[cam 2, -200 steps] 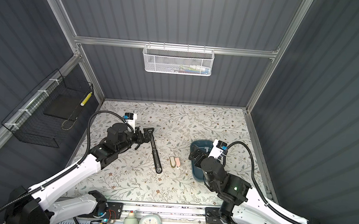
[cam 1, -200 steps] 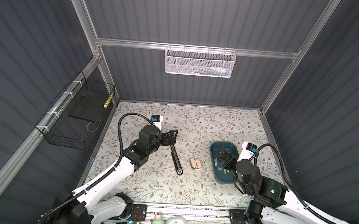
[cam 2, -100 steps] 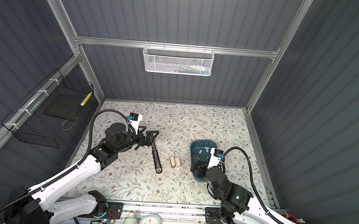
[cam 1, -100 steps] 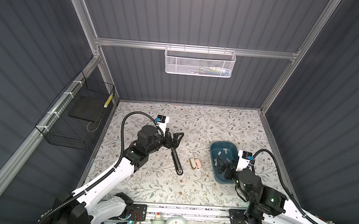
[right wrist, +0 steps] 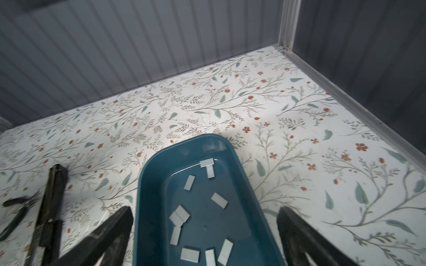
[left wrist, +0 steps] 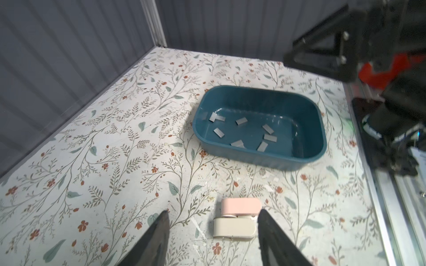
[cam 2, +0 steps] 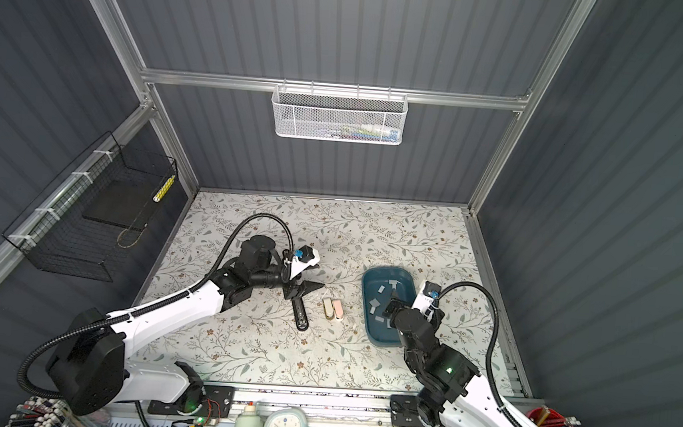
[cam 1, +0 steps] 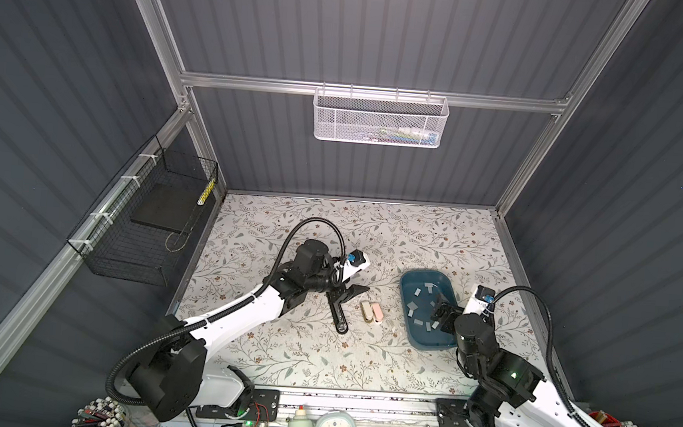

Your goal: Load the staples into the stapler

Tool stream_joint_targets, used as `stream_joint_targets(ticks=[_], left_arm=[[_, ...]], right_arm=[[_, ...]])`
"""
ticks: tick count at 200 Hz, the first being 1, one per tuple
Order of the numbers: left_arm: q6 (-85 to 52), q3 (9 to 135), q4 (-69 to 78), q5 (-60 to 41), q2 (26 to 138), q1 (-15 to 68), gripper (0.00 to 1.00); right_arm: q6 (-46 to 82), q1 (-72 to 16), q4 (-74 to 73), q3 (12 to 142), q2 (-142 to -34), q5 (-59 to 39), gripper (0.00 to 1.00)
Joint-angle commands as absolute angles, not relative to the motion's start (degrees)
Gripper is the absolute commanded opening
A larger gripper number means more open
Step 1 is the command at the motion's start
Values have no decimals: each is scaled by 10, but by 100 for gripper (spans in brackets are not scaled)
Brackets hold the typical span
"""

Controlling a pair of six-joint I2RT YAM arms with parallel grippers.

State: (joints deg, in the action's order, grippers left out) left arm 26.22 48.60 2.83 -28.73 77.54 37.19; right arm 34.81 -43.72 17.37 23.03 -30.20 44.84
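1. The staples (right wrist: 220, 200) lie loose on the floor of the teal tray (left wrist: 253, 160), right of centre on the table. We count about nine short grey strips. Two at the far end touch in an L, and several crowd together at the near end.
2. The right gripper (right wrist: 205, 208) hovers above the near part of the tray. Its fingers are spread wide with nothing between them.
3. The left gripper (left wrist: 213, 213) has its fingers apart with a clear gap and holds nothing we can see. It hangs over the far end of the black stapler (cam 1: 339, 316). Whether it touches the stapler we cannot tell.
4. A small pink-and-cream piece (left wrist: 241, 206) lies just right of the black stapler (possibly a mini stapler; we cannot say).
5. Handling, our judgement: each strip should be very light and stiff along its length. It is brittle as a bonded row, so a hard or twisting pinch may snap it. Smooth metal on smooth plastic will likely skid when nudged.
6. The strips lie flat and thin, which leaves little edge for the fingertips to catch.
7. Where to hold: we would pick the lone strip near the tray's middle and pinch across its two long edges at mid-length. We would avoid the crowded near end.
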Motion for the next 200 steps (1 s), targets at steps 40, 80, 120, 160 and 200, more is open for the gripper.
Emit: stream_joint_targets(ticks=[40, 80, 120, 160, 200], left_arm=[[626, 525, -154, -358, 838, 386, 51], [706, 527, -163, -369, 864, 397, 45], [752, 583, -210, -328, 933, 428, 42], [767, 624, -235, -315, 963, 437, 44], [777, 665, -281, -274, 1005, 440, 48]], right_arm=[[270, -367, 6, 184, -386, 463, 99], [265, -349, -35, 170, -410, 450, 99], [257, -346, -58, 152, -389, 440, 99], [255, -344, -58, 145, -378, 429, 99], [253, -342, -61, 150, -393, 420, 99]])
